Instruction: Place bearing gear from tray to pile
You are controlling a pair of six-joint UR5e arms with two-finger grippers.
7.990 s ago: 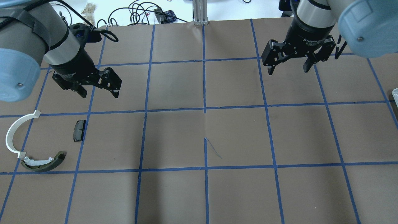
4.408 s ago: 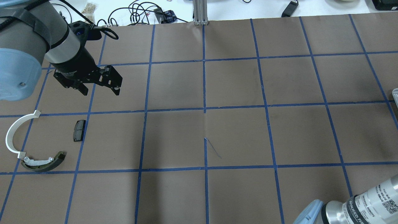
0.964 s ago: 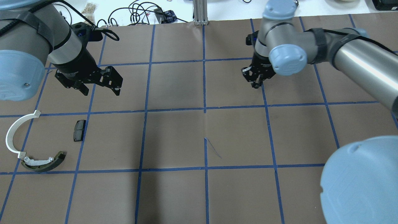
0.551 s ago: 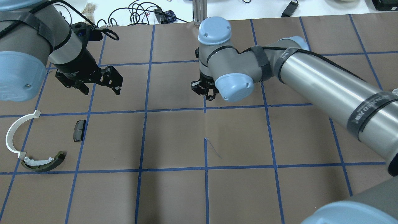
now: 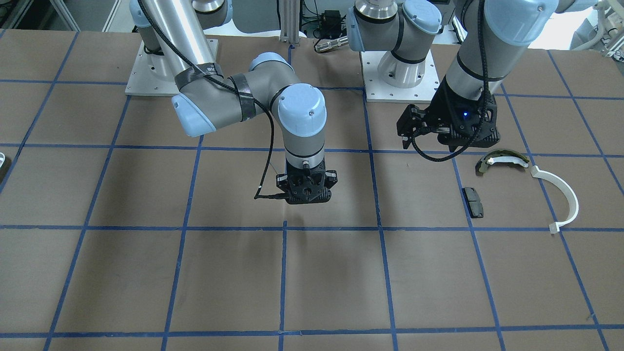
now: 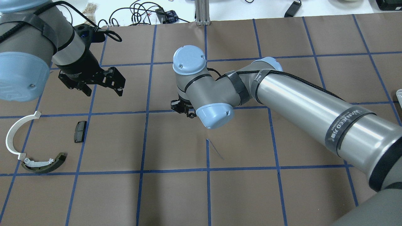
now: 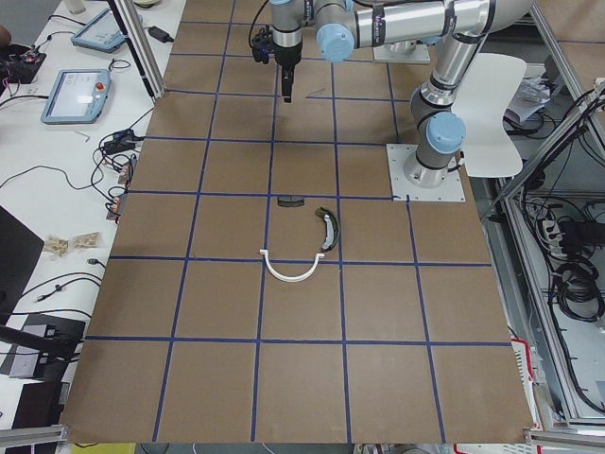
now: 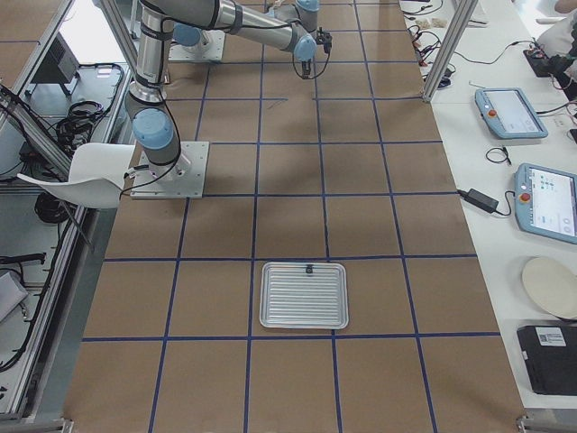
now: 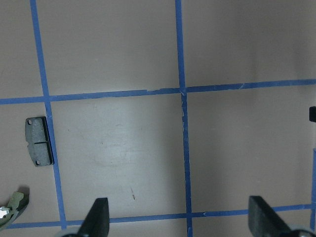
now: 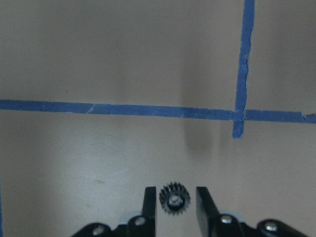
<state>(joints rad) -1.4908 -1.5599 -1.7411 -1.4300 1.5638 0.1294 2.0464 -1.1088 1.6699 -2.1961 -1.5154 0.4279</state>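
– Right gripper (image 5: 306, 194)?
– Clamped on the bearing gear (image 10: 175, 199), hanging above the brown-papered table (image 6: 238, 141) near its middle, beside a blue tape crossing (image 10: 239, 116).
– The left gripper (image 9: 180, 219)?
– Jaws wide, nothing in them, near the pile: black pad (image 6: 80, 131), white half-ring (image 6: 14, 135), olive shoe (image 6: 44, 163), all well apart from the gear. The ribbed tray (image 8: 263, 298) lies toward the table's right end; a white bench (image 8: 478, 144) alongside carries tablets (image 8: 511, 110)

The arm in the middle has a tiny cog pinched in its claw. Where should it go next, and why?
Probably sideways toward the pile: the right gripper holds the gear above the table, while the white half-ring, curved shoe and black pad lie well off on the robot's left. It should avoid the open left gripper hovering near them.
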